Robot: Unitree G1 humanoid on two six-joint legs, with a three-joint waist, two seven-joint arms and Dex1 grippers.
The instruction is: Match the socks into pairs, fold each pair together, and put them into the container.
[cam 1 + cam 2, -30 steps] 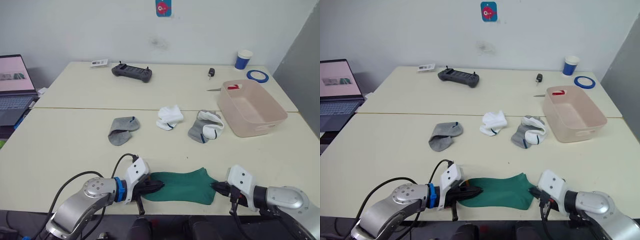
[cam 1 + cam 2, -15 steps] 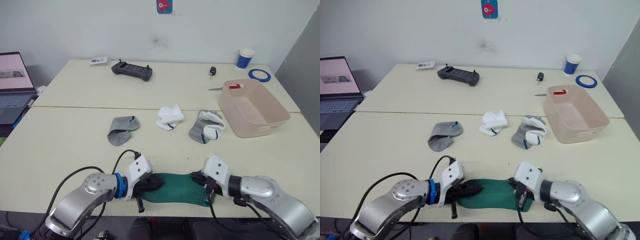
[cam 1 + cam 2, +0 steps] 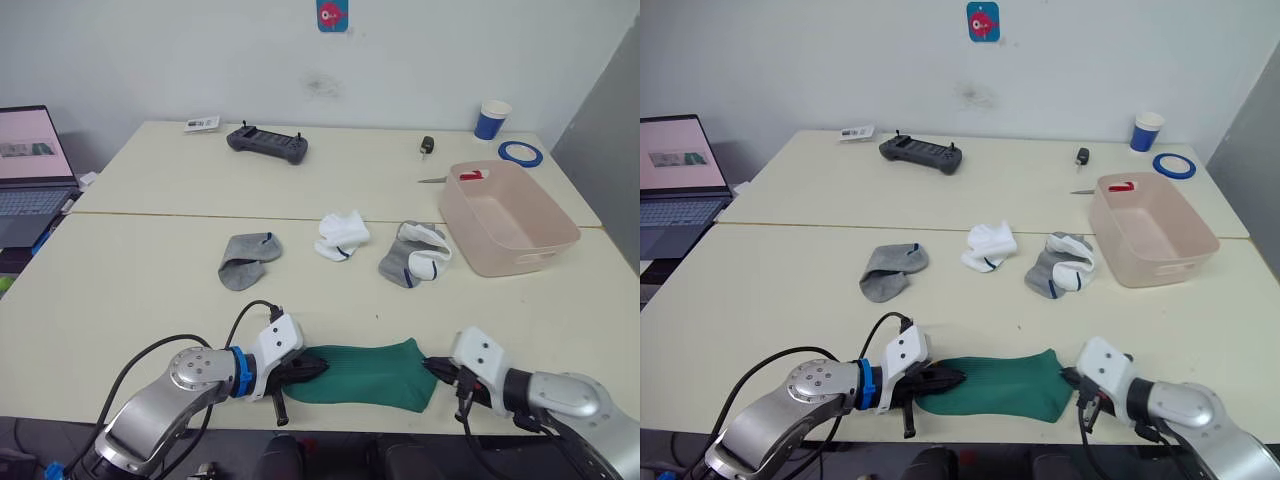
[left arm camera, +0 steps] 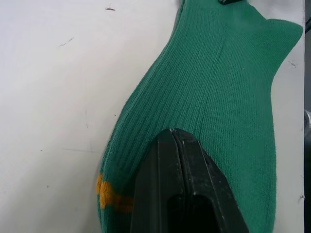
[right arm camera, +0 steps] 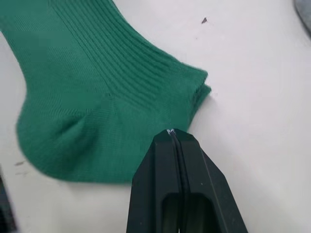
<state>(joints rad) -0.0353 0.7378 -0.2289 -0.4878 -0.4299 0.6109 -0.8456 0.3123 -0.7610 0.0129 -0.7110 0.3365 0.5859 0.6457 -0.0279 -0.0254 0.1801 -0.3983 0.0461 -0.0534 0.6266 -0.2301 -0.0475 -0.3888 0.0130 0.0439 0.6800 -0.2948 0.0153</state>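
In the lower middle of the left eye view, the green socks (image 3: pixel 368 362) lie flat as one stack along the near table edge, with a yellow mark (image 4: pixel 108 195) at the end under the left gripper (image 3: pixel 312 367). That gripper's fingers are pressed together, tip resting on the knit; whether any fabric is pinched between them cannot be told. The right gripper (image 3: pixel 437 370) sits at the opposite end, fingers also closed, its tip touching the sock's edge near the cuff corner (image 5: pixel 201 83), apparently holding nothing.

The step in hand looks like folding this green pair. To do it well, the left gripper should pin its end firmly so the stack does not slide, while the right gripper opens, takes both layers at the cuff, and carries them over toward the yellow-marked end, keeping edges aligned.

Mid-frame wait a grey sock (image 3: pixel 246 260), a white sock (image 3: pixel 339 235), and a grey and white bundle (image 3: pixel 415 254). The pale pink bin (image 3: pixel 549 252) stands at the right of the frame, empty apart from a small red item (image 3: pixel 467 175) at its far rim.
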